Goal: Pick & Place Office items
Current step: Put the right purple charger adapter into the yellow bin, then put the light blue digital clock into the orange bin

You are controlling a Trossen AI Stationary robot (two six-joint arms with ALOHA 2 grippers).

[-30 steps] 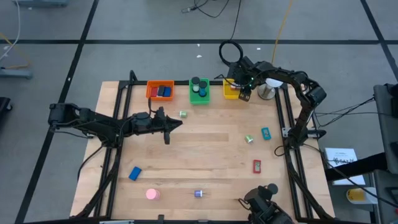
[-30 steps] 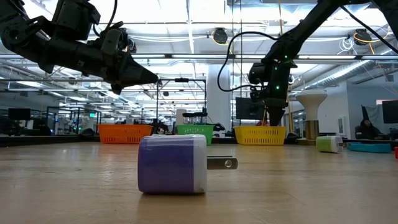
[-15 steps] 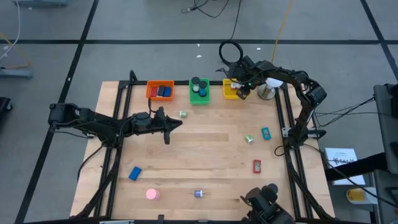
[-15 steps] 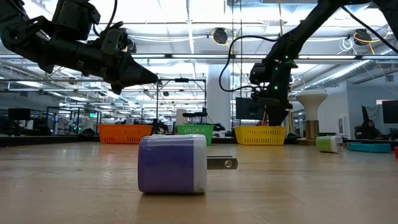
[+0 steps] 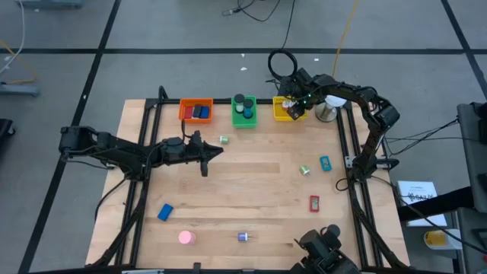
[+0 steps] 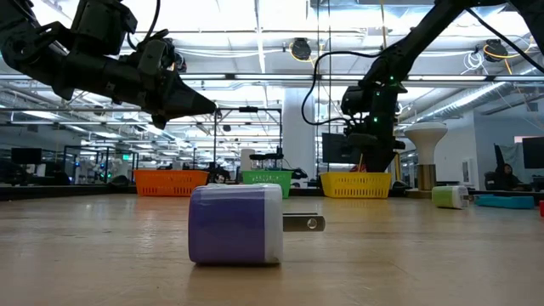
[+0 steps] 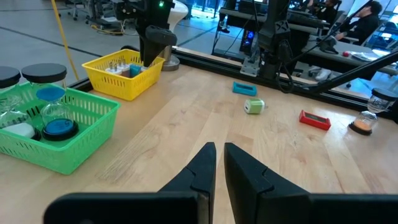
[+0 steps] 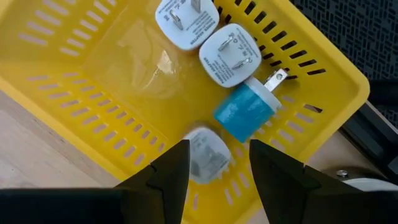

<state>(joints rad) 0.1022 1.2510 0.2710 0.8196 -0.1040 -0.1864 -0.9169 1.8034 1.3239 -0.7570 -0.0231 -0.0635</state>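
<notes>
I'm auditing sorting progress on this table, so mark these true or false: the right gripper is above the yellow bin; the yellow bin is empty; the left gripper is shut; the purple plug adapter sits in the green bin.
1. The right gripper is above the yellow bin: true.
2. The yellow bin is empty: false, it holds white plug adapters and a blue plug adapter.
3. The left gripper is shut: true.
4. The purple plug adapter sits in the green bin: false, it lies on the table.

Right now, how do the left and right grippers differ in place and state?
The left gripper hangs over bare wood mid-table; the right gripper sits above the yellow bin. The left gripper's fingers are shut; the right gripper's stand open over the plug adapters. Neither holds anything.
</notes>
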